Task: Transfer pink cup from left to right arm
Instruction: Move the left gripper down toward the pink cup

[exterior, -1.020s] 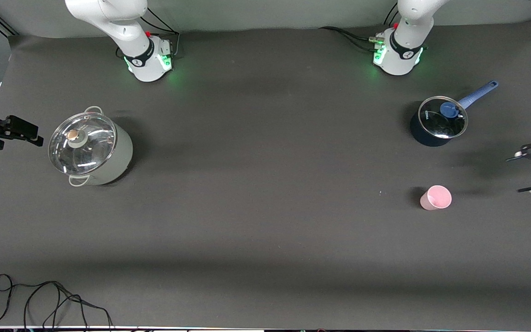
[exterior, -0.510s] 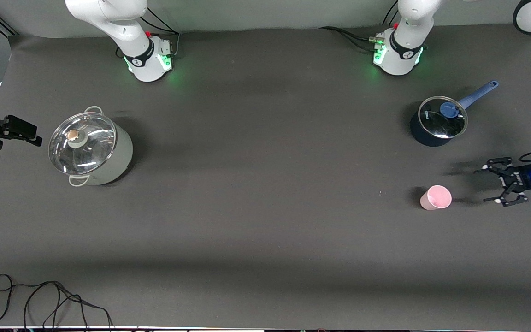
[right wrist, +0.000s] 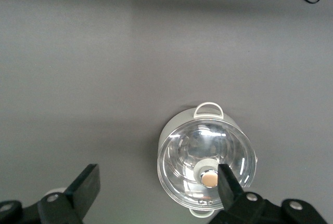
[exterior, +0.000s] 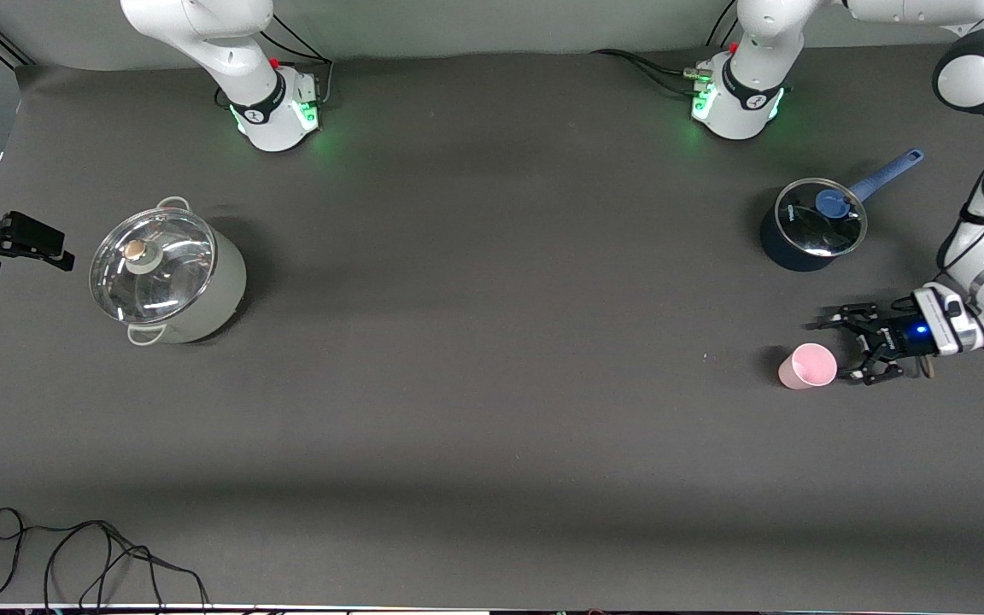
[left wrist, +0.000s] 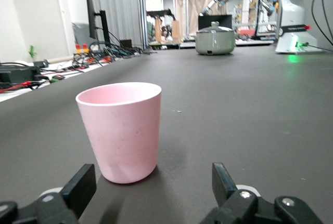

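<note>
Standing upright on table (exterior: 492, 410): pink cup (exterior: 807, 366), just ahead of left gripper (exterior: 840, 349), jaws spread wide, not yet around it. Waiting high near grey pot (exterior: 169, 275): right gripper (exterior: 65, 256), jaws apart, empty.

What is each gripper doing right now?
Left gripper: open, beside the pink cup, holding nothing.
Right gripper: open, holding nothing.

cup (exterior: 808, 366) upright on table (exterior: 492, 410), nearer than saucepan (exterior: 811, 225)

High front camera, 2 wrist cameras, grey pot (exterior: 167, 275) shared
</note>
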Tool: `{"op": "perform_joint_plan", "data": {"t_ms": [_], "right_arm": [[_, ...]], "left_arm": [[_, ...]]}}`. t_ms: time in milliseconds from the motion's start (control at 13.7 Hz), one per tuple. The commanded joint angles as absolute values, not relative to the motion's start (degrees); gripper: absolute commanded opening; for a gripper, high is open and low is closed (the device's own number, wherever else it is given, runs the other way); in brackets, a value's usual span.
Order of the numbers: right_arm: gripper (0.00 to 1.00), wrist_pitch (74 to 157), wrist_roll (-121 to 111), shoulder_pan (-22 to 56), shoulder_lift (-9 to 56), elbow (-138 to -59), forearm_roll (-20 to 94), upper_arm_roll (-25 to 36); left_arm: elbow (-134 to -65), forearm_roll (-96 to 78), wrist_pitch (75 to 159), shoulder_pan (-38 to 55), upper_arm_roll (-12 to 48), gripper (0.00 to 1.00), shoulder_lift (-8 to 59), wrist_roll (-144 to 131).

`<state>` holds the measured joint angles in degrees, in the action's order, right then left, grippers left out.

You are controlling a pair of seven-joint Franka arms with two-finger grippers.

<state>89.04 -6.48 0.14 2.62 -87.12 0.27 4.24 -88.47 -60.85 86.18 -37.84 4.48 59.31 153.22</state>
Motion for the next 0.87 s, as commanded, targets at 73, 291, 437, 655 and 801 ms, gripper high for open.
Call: {"op": "perform_joint_plan", "data": {"t_ms": [73, 291, 437, 655, 801], "right_arm": [[1.0, 88.4, -7.5, -0.1, 2.8, -86.0, 1.7, 4.6], [1.0, 88.4, -7.2, -0.1, 2.7, -86.0, 1.8, 4.7], [1.0, 88.4, -7.2, -0.1, 2.7, -86.0, 1.8, 4.6], [1.0, 88.4, -7.4, -0.1, 2.7, -85.9, 1.8, 4.6], [1.0, 88.4, -7.6, -0.1, 2.8, -85.9, 1.8, 4.6]], "left_arm": [[-86.7, -63.2, 85.4, -37.7, 5.1, 1.0, 60.6, 154.7], [-86.5, -64.9, 86.2, -37.1, 5.4, 0.99, 61.0, 154.9], [-86.4, -65.3, 87.8, -37.2, 6.9, 0.99, 61.0, 154.9], [-86.4, -65.6, 90.3, -37.1, 8.0, 0.99, 61.1, 154.9], [-86.4, -65.6, 90.8, -37.1, 8.9, 0.99, 61.4, 154.9]]}}
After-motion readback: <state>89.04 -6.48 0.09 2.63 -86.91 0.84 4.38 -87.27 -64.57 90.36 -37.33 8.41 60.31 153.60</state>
